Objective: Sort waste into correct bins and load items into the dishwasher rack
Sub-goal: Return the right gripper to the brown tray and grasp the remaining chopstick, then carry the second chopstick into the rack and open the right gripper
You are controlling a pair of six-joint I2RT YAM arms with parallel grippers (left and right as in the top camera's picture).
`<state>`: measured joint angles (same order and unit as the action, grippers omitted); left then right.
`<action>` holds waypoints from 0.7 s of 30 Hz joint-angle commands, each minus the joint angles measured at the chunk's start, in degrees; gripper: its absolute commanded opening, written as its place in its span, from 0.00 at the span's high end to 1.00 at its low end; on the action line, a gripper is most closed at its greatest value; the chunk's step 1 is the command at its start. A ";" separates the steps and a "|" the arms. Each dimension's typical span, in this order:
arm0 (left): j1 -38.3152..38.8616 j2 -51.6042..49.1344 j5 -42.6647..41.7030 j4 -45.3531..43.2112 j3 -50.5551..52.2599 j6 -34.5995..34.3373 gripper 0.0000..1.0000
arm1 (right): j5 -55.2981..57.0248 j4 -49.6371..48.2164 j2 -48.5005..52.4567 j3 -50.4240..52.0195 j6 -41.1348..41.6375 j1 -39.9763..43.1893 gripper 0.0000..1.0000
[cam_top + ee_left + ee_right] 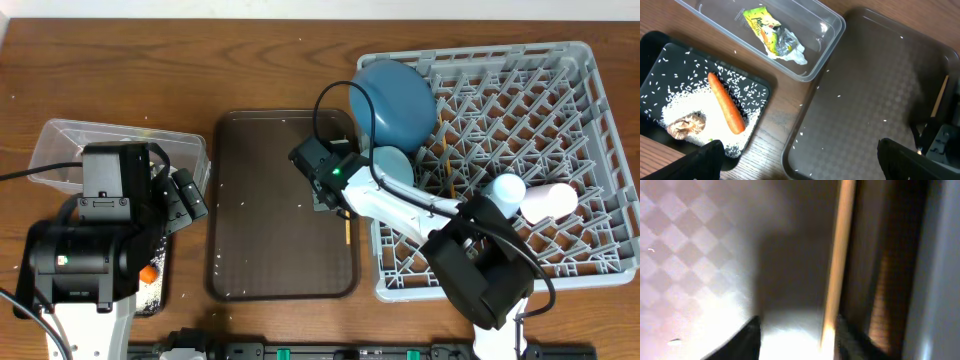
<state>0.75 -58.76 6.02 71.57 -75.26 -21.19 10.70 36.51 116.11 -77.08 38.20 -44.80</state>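
Observation:
My right gripper [327, 188] hangs low over the right edge of the brown serving tray [270, 150]. In the right wrist view its jaws [800, 340] are open, with a wooden chopstick [837, 255] lying between them, close to the right finger. That chopstick also shows in the overhead view [347, 231]. My left gripper [800, 165] is open and empty above the tray's left rim. The black tray [657, 50] holds the carrot [726, 102], the brown lump [685, 125] and rice [685, 100]. The clear tub [832, 25] holds the wrapper with tissue [772, 37]. The rack [590, 150] holds the blue plate [400, 100], the white bowl [393, 165], the light-blue cup [507, 188] and the pink cup [552, 200].
A few rice grains [839, 96] are scattered on the brown serving tray. The right arm's cable [330, 100] arcs over the tray's back right corner. The rack's left wall stands just right of the chopstick.

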 commanded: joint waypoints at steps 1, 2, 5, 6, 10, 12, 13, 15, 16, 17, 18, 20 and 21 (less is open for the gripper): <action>-0.37 -0.07 0.70 0.04 -0.39 -0.50 0.02 | -5.27 -1.88 1.99 0.04 -1.68 0.04 0.68; -0.37 -0.07 0.70 0.04 -0.39 -0.50 0.02 | -5.88 -2.21 1.99 0.04 -1.90 0.00 0.68; -0.37 -0.07 0.70 0.04 -0.39 -0.50 0.02 | -5.84 -2.99 1.99 0.04 -3.26 -0.31 0.67; -0.37 -0.07 0.70 0.04 -0.39 -0.50 0.02 | -5.46 -2.99 1.99 0.04 -3.39 -0.50 0.67; -0.37 -0.07 0.70 0.04 -0.39 -0.50 0.02 | -3.17 -3.10 1.99 0.04 -3.32 -0.57 0.79; -0.37 -0.07 0.70 0.04 -0.39 -0.50 0.02 | -2.99 -3.15 1.99 0.04 -2.67 -0.37 0.99; -0.37 -0.07 0.70 0.04 -0.39 -0.50 0.02 | -2.58 -3.10 1.99 0.04 -1.97 -0.33 0.99; -0.37 -0.07 0.70 0.04 -0.39 -0.50 0.02 | -1.79 -3.13 1.99 0.04 -1.79 -0.35 0.99; -0.37 -0.07 0.70 0.04 -0.39 -0.50 0.02 | -1.42 -3.13 1.99 0.04 -1.81 -0.46 0.99; -0.37 -0.07 0.70 0.04 -0.39 -0.50 0.02 | -1.09 -3.10 1.97 0.02 -1.86 -0.57 0.99; -0.37 -0.07 0.70 0.04 -0.39 -0.50 0.02 | -0.74 -3.02 1.86 -0.09 -2.29 -0.68 0.99; -0.37 -0.07 0.70 0.04 -0.39 -0.50 0.02 | -0.81 -2.99 1.31 -1.01 -5.79 -0.92 0.99; -0.37 -0.07 0.70 0.04 -0.39 -0.50 0.02 | -1.18 -2.86 0.74 -1.66 -7.96 -1.05 0.99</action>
<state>0.73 -58.76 6.02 71.57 -75.26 -21.19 8.14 33.43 116.99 -77.14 34.46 -44.88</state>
